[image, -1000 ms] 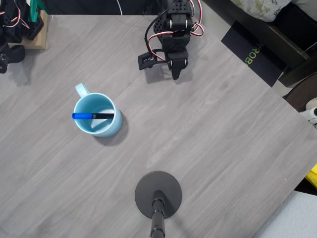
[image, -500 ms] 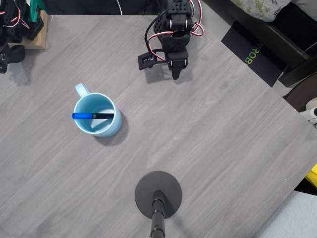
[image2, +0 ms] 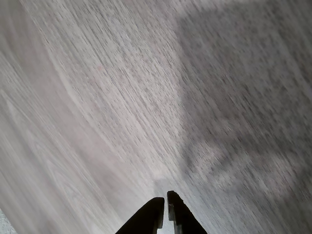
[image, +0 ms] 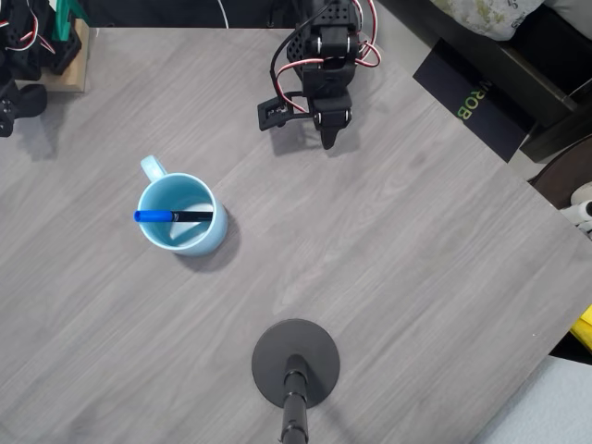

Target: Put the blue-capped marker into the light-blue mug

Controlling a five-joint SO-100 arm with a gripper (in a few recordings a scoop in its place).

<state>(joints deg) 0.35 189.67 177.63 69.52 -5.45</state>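
Open grey wood-grain table (image: 388, 268) lying between the black two-finger gripper (image: 328, 141) and the round pale-blue ceramic mug (image: 181, 215)

The thin blue-capped, black-barrelled marker (image: 173, 215) is lying across the mug's mouth, partly blocking it. A round black stand base with its pole (image: 295, 364) is standing near the lower edge in the overhead view, well apart from the mug. In the wrist view the fingertips (image2: 165, 210) are sitting closed over bare tabletop.

A home hobby robotics corner: grey wood-grain table (image: 388, 259), wired servos, patterned bedding (image: 481, 17) alongside.
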